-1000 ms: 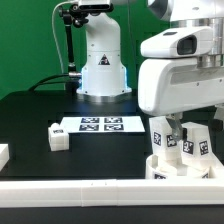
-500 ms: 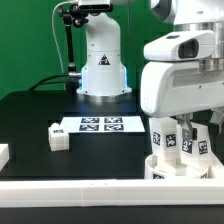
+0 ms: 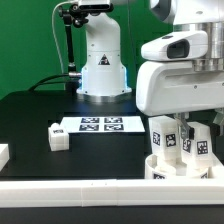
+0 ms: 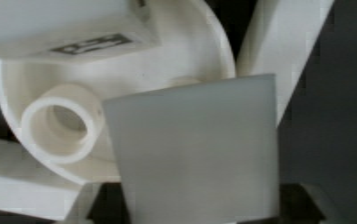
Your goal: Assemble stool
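The round white stool seat [image 3: 160, 170] lies at the exterior view's lower right, by the front rail, with tagged white legs [image 3: 161, 135] standing on it. My gripper [image 3: 186, 134] is straight above the seat and shut on one upright leg [image 4: 201, 150]. In the wrist view that leg fills the middle between my dark fingers [image 4: 104, 200]. Behind it are the seat [image 4: 175, 70], an open round socket [image 4: 63, 130] and another tagged leg [image 4: 59, 35]. A loose leg [image 3: 57, 137] lies on the table at the left.
The marker board [image 3: 100, 125] lies flat at mid-table. A white rail [image 3: 70, 190] runs along the front edge. A white block [image 3: 3, 153] sits at the far left. The arm's base [image 3: 102, 60] stands at the back.
My wrist and gripper have shifted slightly over the seat, and the gripper has now closed on the leg. The loose leg and the marker board have not moved.
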Controlling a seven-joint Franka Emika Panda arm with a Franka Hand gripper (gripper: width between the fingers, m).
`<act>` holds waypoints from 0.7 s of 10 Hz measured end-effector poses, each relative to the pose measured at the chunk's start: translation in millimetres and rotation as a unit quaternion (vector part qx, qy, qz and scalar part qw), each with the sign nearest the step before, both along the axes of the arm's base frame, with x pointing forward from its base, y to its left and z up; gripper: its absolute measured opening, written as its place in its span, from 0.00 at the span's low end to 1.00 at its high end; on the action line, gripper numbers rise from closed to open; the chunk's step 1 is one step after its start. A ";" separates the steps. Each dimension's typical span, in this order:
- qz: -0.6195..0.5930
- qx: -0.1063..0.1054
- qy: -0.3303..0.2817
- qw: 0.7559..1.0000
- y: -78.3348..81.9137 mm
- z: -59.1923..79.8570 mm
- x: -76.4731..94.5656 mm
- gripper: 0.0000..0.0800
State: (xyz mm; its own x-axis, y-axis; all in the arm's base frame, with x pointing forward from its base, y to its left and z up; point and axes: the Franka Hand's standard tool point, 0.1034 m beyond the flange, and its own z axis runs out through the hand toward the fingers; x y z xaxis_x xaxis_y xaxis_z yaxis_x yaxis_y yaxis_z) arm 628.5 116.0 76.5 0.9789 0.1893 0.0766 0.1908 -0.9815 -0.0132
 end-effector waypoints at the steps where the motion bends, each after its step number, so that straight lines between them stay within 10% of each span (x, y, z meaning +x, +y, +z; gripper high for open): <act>1: -0.036 0.003 0.001 0.999 -0.1 -0.1 -0.1 0.43; 7: -0.355 0.040 0.005 0.934 -8.2 -1.0 1.3 0.43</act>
